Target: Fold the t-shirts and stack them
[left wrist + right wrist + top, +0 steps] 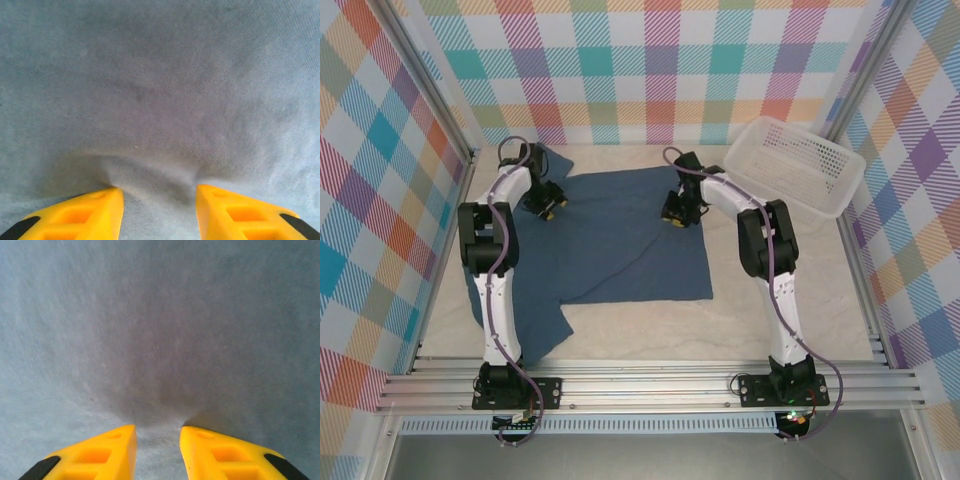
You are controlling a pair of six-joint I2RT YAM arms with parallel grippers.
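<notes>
Denim-blue soft cotton t-shirt (620, 245) lies spread on the sandy beige tabletop (650, 330), under both jaw sets. Left gripper (159, 200) and right gripper (158, 440) stand half-closed, each empty over the fabric. Multicoloured plaid walls (620, 70) enclose the cell.

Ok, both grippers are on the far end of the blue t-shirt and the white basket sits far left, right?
No: the top external view shows the white basket at far right. The left gripper and right gripper are on the far end of the blue t-shirt.
</notes>
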